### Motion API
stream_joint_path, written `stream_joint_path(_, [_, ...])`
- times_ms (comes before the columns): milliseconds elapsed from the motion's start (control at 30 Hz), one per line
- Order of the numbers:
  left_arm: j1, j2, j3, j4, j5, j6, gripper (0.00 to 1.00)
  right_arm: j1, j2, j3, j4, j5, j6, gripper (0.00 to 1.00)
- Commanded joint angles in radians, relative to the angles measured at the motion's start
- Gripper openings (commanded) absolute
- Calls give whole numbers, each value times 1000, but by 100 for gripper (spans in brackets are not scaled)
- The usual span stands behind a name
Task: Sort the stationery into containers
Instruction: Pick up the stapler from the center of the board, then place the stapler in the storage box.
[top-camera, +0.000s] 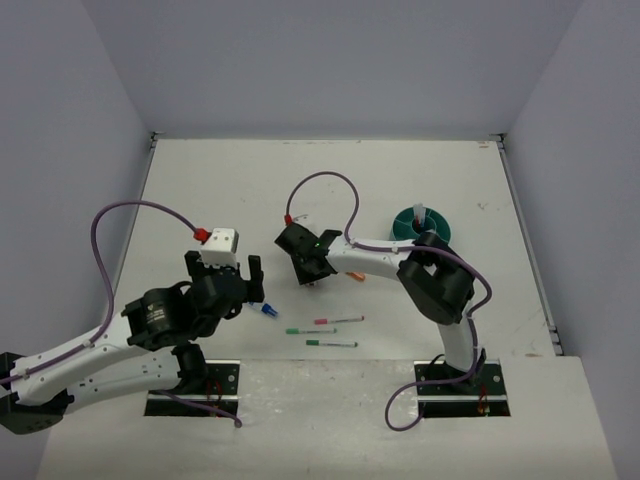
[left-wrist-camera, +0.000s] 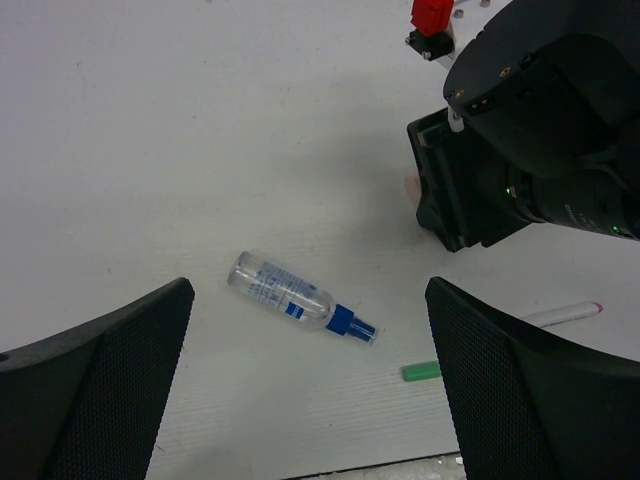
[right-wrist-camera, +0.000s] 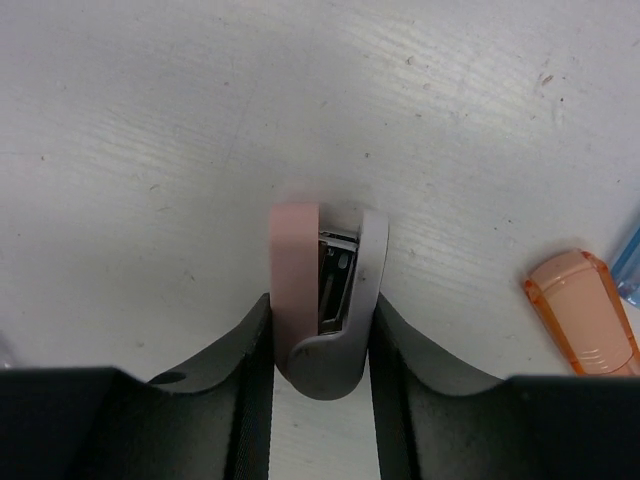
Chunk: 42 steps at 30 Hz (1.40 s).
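The white table carries everything. The left fingers stand wide apart and hold nothing. The right fingers are clamped on a small pink and grey piece, one finger against its pink side and the other against its grey side, and it sticks out past their tips over the table.

The teal cup sits well apart from the right fingers, off to their right, with a white item standing in it. The clear blue-capped tube lies flat on the table well below the left fingers, touching neither, its cap turned toward the right-hand one.

Three thin pens lie to the right of the left fingers, on the near side of the right fingers. An orange highlighter lies near the right fingers on their right, apart from them.
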Motion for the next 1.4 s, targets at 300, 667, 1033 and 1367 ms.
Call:
stream_joint_path(300, [0, -34, 10, 95, 54, 37, 100, 9, -387, -395, 497, -74, -312, 0])
stream_joint_path(667, [0, 9, -42, 696, 386, -86, 99, 146, -952, -792, 880, -40, -507, 0])
stream_joint_path(1033, [0, 219, -4, 819, 362, -129, 78, 176, -1204, -875, 874, -6, -498, 0])
stream_joint_path(1367, [0, 320, 21, 960, 508, -60, 55, 180, -1235, -887, 879, 3, -521, 0])
